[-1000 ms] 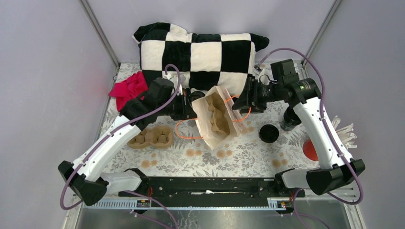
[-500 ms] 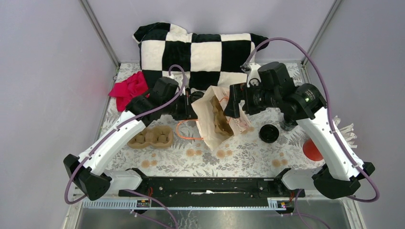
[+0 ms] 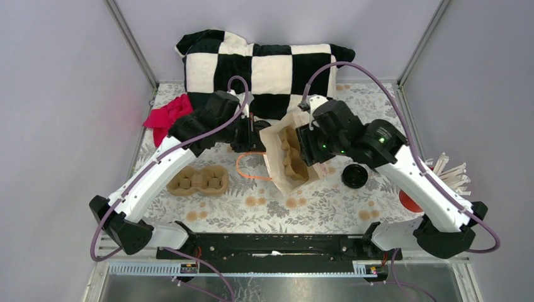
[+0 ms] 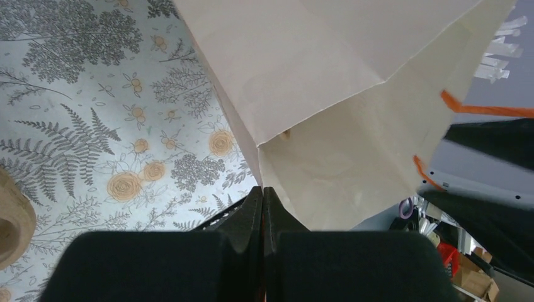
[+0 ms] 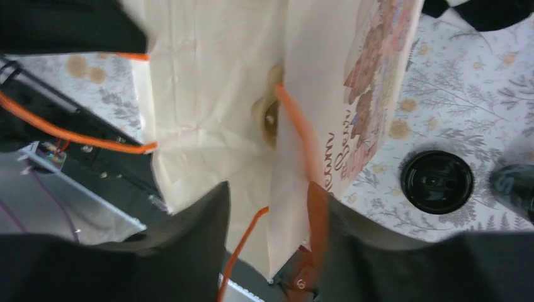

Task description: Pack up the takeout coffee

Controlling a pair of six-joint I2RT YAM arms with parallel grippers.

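The left gripper (image 4: 262, 190) is clamped on the paper bag (image 3: 272, 148) rim and the right gripper (image 5: 267, 189) straddles the opposite rim, fingers apart; pull gently so the mouth widens without tearing. 1 black lid lies just right of the bag, a cup (image 5: 517, 189) beside it, with open table (image 3: 327, 207) in front.
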